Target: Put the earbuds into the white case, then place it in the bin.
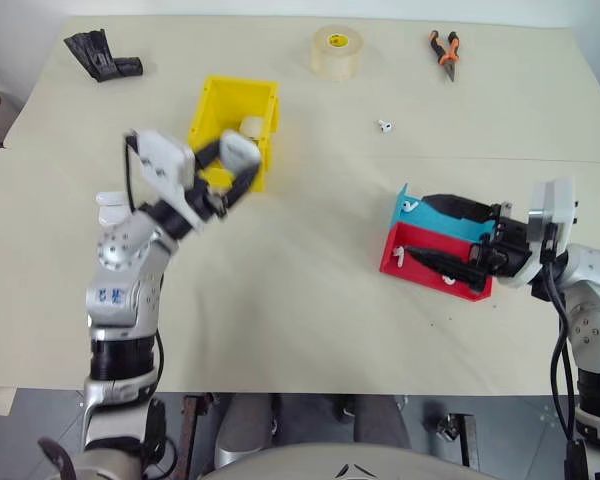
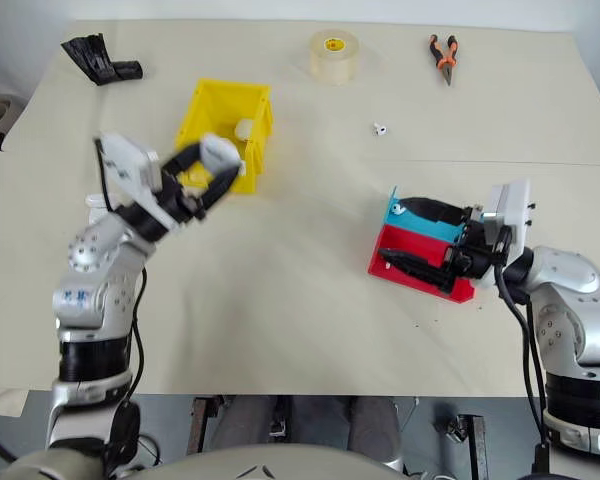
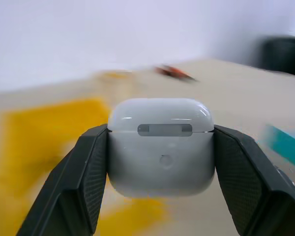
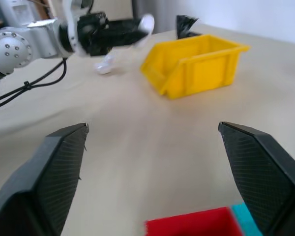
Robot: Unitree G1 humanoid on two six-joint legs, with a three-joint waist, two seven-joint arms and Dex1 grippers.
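Observation:
My left gripper (image 1: 235, 162) is shut on the white case (image 3: 161, 147), whose lid is closed. It holds the case (image 1: 238, 149) in the air by the near edge of the yellow bin (image 1: 208, 108). Another white case (image 1: 250, 126) lies inside the bin. My right gripper (image 1: 417, 228) stands open at the right, its fingers reaching over a teal tray (image 1: 430, 222) and a red tray (image 1: 435, 278), with nothing between them. A tiny white earbud (image 1: 408, 204) lies in the teal tray and another earbud (image 1: 401, 256) in the red one.
At the table's far side lie a roll of tape (image 1: 337, 52), orange-handled pliers (image 1: 444, 52) and a black object (image 1: 102, 55). A small white piece (image 1: 385, 126) sits between the bin and the trays. A white lump (image 4: 104, 66) rests on the table by the left arm.

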